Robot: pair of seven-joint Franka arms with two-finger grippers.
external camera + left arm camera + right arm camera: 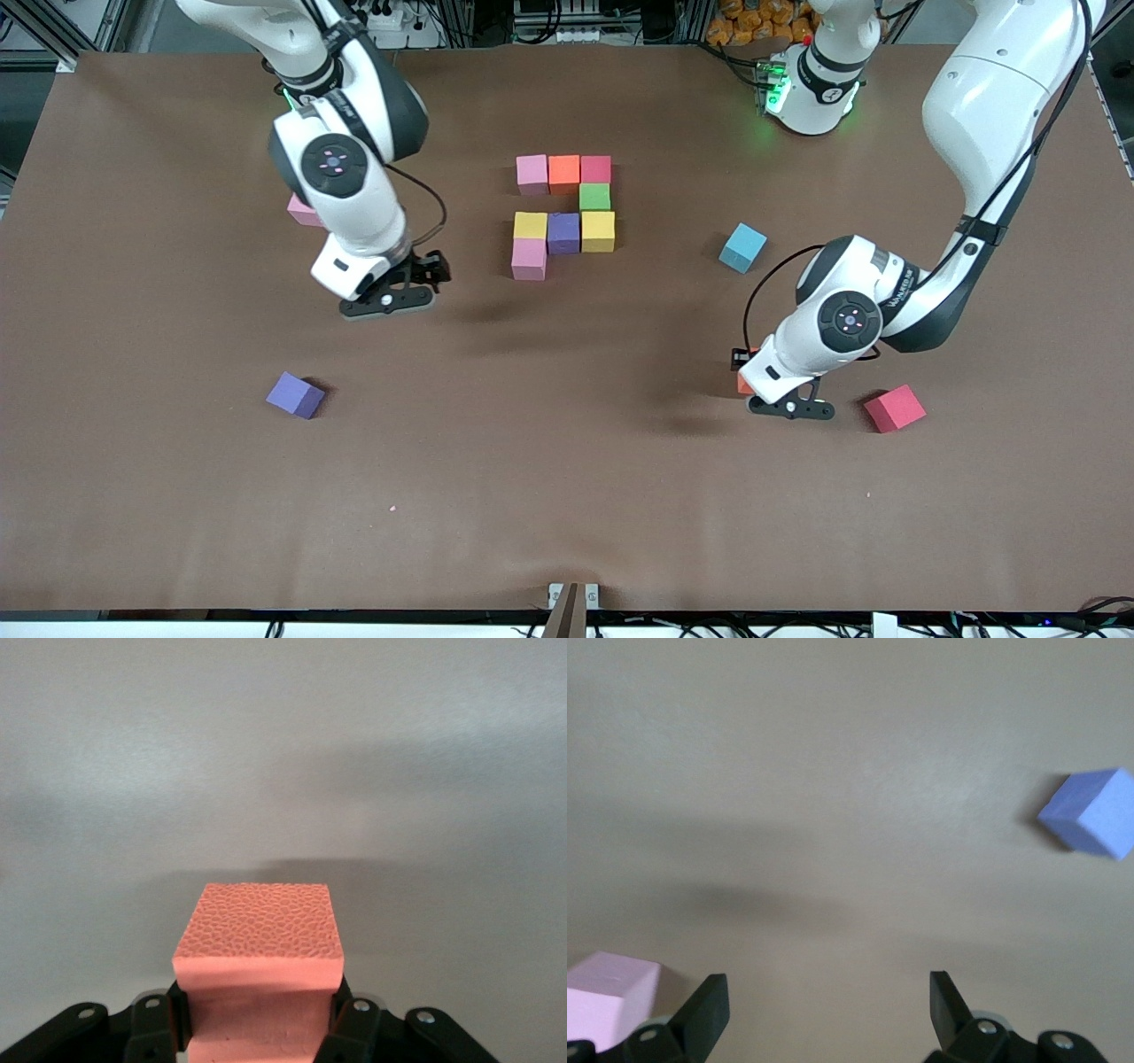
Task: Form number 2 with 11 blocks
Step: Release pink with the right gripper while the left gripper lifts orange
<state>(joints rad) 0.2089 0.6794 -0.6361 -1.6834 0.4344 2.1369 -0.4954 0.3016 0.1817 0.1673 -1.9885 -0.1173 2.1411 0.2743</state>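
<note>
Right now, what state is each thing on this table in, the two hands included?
Left hand: shut on an orange cube.
Right hand: open, empty, above bare table.
Digit: unfinished, eight cubes touching.
Purple cube: loose, apart, toward the right arm's end.
Crimson cube: loose, beside the left hand.
Light-blue cube: loose, apart.
Pink cube: loose, half hidden by the right arm.

orange block (259, 961); brown table (567, 496)

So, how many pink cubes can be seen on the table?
3. One ends the figure's top row toward the right arm's end. One is the figure's nearest cube. One sits loose, partly hidden by the right arm; others may be hidden.
</note>
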